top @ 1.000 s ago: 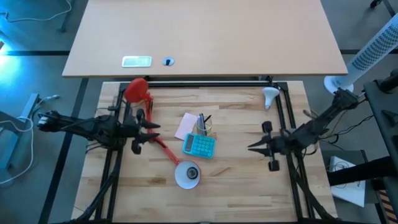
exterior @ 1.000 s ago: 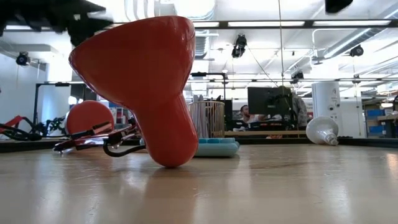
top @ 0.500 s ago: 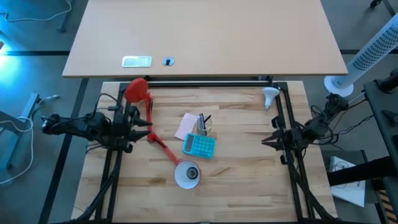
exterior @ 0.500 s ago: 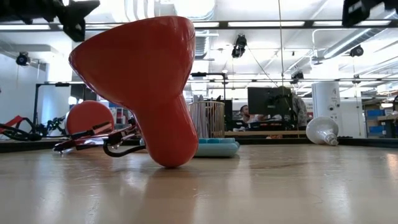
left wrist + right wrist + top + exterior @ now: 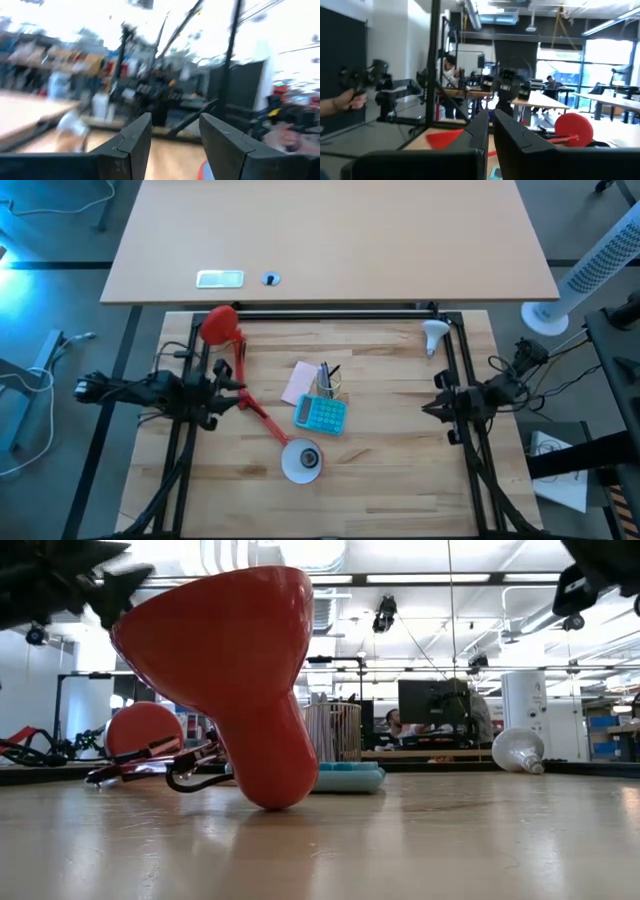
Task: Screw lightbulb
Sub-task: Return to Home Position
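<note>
left gripper jaws apart, empty; right gripper jaws together, empty; lightbulb lying well apart from both

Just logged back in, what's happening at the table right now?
Nothing is being handled. The lightbulb lies on its side near the table's far right corner, apart from the red desk lamp, which lies left of centre. The left gripper, open, and the right gripper, shut and empty, hang over the table's left and right sides, clear of both.
</note>
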Motion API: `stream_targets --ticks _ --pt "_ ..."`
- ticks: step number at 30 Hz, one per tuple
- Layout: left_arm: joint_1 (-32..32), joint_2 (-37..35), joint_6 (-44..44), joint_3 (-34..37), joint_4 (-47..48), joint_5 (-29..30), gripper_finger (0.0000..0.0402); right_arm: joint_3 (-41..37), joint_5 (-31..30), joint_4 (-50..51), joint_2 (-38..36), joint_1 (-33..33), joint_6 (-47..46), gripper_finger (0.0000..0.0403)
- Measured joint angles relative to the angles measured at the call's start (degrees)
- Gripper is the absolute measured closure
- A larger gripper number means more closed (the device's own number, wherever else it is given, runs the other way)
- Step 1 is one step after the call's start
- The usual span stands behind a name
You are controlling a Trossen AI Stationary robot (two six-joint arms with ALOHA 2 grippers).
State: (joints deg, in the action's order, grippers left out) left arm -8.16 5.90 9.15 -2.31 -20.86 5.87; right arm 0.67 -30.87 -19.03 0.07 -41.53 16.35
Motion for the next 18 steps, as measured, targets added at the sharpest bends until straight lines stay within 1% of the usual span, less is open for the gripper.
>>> stream_targets --ticks 3,5,7,9,11,13,15,17,18 --pt "0.32 -6.08 -3.11 0.25 1.13 -4.12 0.0244 -0.14 1.27 0.95 0.27 -0.14 -2.6 0.0385" --pt "0.79 -5.84 -4.14 -0.15 2.13 -5.74 0.0244 -0.2 1.5 2.18 0.01 -0.23 -4.52 0.0385" --pt "1.31 -5.44 -3.21 -0.82 4.52 -8.07 0.0244 -0.14 2.36 2.61 0.35 -0.2 -5.97 0.0385" --pt "1.81 -5.59 -1.86 -0.67 5.87 -8.81 0.0244 -0.18 2.58 4.11 0.6 -0.2 -6.92 0.0385" --pt "2.72 -5.95 -0.67 1.14 4.09 -10.52 0.0244 -0.2 2.61 5.24 0.72 -0.2 -8.2 0.0385" --pt "4.06 -5.65 -0.28 1.71 1.17 -14.3 0.0244 -0.1 1.01 5.09 1.28 -0.14 -9.22 0.0385" --pt "6.04 -4.73 0.69 1.65 0.37 -17.18 0.0244 -0.19 -2.1 5.58 1.27 -0.09 -8.58 0.0385" --pt "8.09 -4.59 1.07 1.73 1.16 -20.8 0.0244 -0.12 -5.95 6.59 1.08 -0.09 -5.03 0.0385" --pt "9.1 -4.32 1.04 1.73 0.81 -21.67 0.0244 -0.12 -7.02 6.75 1.11 -0.07 -4.56 0.0385"
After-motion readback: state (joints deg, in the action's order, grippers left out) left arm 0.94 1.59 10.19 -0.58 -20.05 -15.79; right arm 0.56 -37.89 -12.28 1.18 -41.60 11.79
